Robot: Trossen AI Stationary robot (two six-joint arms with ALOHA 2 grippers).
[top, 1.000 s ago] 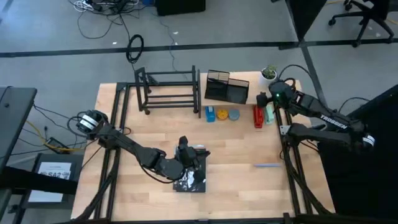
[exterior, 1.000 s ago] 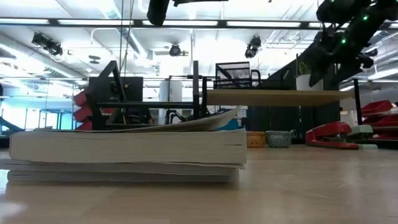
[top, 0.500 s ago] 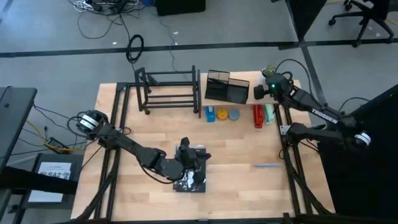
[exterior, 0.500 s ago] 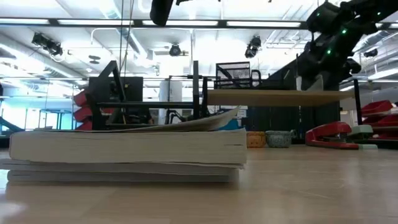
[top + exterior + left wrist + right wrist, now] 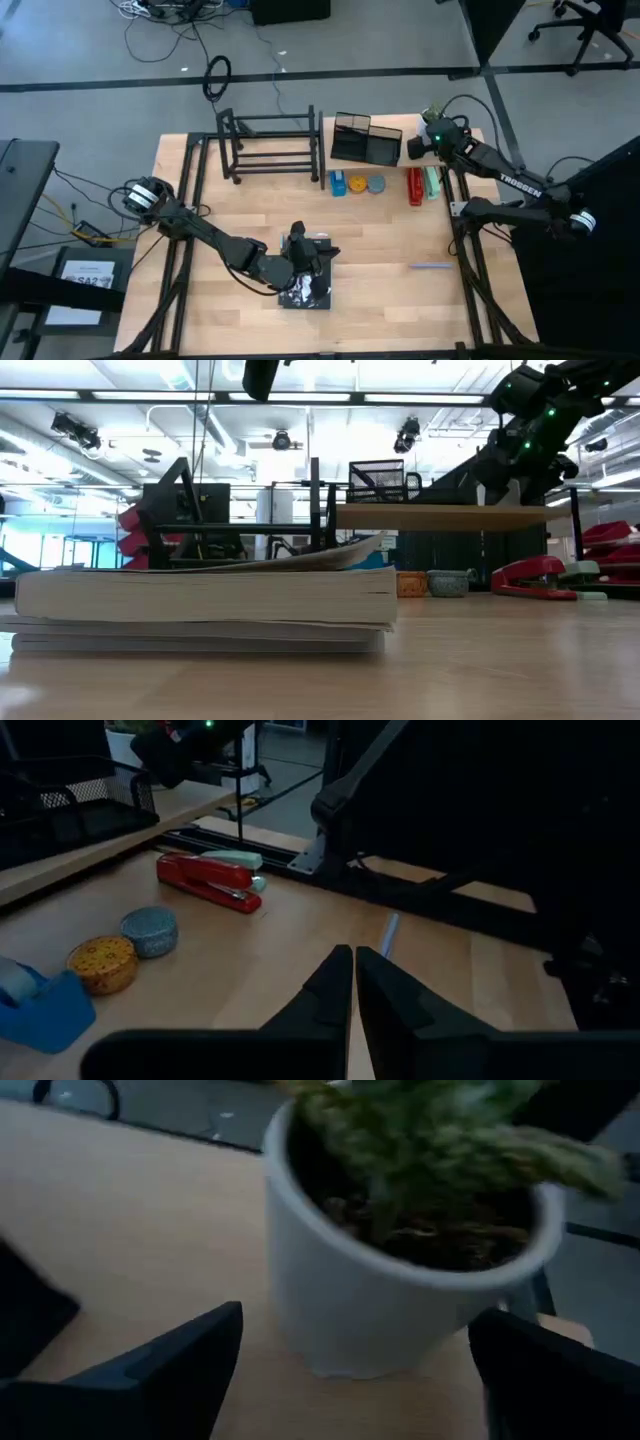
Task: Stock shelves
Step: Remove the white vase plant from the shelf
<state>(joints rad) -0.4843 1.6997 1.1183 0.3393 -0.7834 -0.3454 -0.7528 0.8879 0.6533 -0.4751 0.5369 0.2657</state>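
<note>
My two arms are dark and thin, with round joints. My right arm (image 5: 500, 178) has white letters on it and a small green light. My left arm (image 5: 205, 233) has a shiny round base.

The left arm stretches low toward the near middle, its pincer (image 5: 353, 982) closed. The right arm reaches to the far right, its pincer (image 5: 355, 1342) spread wide.

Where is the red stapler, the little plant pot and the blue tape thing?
Red stapler (image 5: 208, 880), left wrist view, its top.
Plant pot (image 5: 345, 1295), right wrist view, white wall.
Blue tape holder (image 5: 40, 1015), left wrist view, its side.
</note>
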